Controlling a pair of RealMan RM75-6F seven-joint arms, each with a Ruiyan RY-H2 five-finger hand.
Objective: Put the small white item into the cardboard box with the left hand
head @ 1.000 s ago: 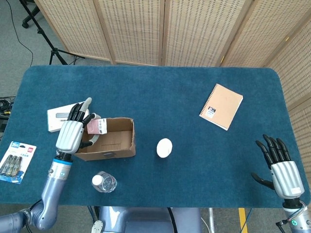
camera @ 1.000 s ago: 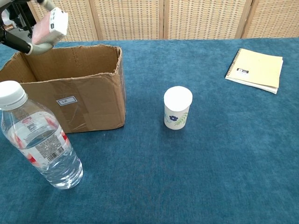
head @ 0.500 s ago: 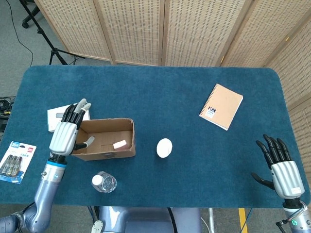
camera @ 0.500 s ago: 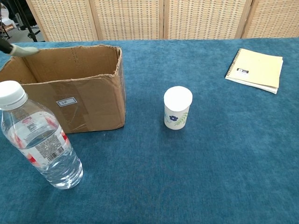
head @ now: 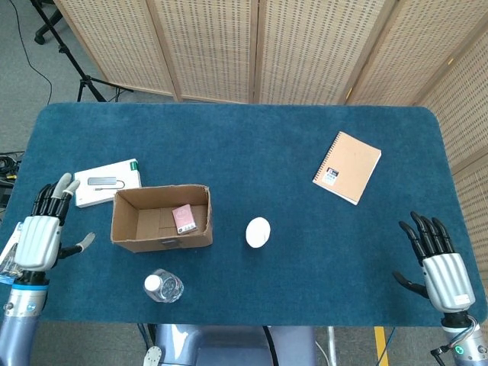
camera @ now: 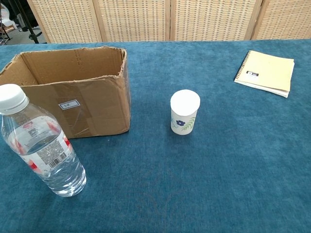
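The open cardboard box [head: 130, 227] sits at the table's left; the chest view shows its front wall [camera: 77, 104]. A small pinkish-white packet [head: 184, 218] lies flat inside the box, near its right wall. My left hand [head: 40, 240] is well left of the box, near the table's left edge, fingers spread and holding nothing. Over the front right corner, my right hand [head: 437, 268] is open too, fingers apart. Neither hand shows in the chest view.
A white paper cup [head: 258, 232] [camera: 184, 112] stands right of the box. A water bottle [head: 163, 287] [camera: 41, 143] stands in front of the box. A white flat box [head: 107, 183] lies behind, a battery pack [head: 6, 259] at the left edge, a notebook [head: 347, 167] far right.
My left hand let the packet go over the box, and it now lies inside. The hand then drew back left, away from the box. The right hand stayed put.
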